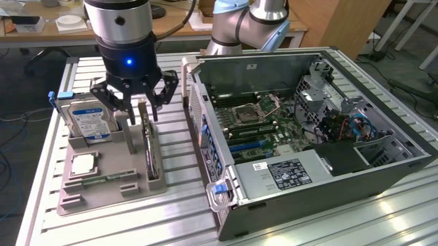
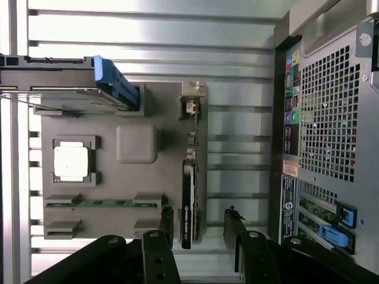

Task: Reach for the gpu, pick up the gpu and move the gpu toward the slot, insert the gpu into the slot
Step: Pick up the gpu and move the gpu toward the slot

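The gpu point(image 1: 149, 149) is a thin dark card standing on its edge in the grey holder point(image 1: 110, 193), at the side nearest the computer case. Seen from the wrist, the gpu point(image 2: 187, 201) shows edge-on as a narrow black strip. My gripper point(image 1: 140, 109) hangs just above the card's nearer part. It is open, with one finger on each side of the card and nothing held. From the wrist, the gripper point(image 2: 199, 218) straddles the card's end without touching it. Blue expansion slots point(image 1: 247, 147) lie on the motherboard inside the open case.
The holder point(image 2: 139, 177) also carries a blue-labelled hard drive point(image 1: 89, 120), a silver processor point(image 1: 83, 164) and a green memory stick point(image 1: 104, 179). The open computer case point(image 1: 383, 174) stands at the exterior view's right, its rear panel point(image 2: 323, 118) close beside the holder. All rests on a slatted metal table point(image 1: 178, 215).
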### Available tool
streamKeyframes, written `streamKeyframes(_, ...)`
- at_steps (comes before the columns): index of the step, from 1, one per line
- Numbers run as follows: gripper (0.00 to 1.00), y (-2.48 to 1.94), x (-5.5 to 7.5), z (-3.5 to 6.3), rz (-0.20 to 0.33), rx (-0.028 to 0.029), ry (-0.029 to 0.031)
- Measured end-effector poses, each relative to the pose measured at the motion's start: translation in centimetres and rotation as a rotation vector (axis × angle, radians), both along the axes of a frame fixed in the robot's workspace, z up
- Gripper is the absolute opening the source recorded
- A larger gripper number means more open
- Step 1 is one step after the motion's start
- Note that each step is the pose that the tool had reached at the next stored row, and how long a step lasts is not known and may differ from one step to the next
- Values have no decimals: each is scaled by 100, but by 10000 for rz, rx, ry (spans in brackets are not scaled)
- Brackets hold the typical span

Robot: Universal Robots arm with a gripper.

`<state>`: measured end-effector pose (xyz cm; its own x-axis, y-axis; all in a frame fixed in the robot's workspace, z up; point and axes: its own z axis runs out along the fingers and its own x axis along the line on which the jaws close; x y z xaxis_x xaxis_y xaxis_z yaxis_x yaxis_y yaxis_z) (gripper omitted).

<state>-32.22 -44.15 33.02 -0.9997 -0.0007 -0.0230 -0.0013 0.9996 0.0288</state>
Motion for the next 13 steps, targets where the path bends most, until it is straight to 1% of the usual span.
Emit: streamKeyframes(13, 47, -31, -1, -110, -1, 1, -1)
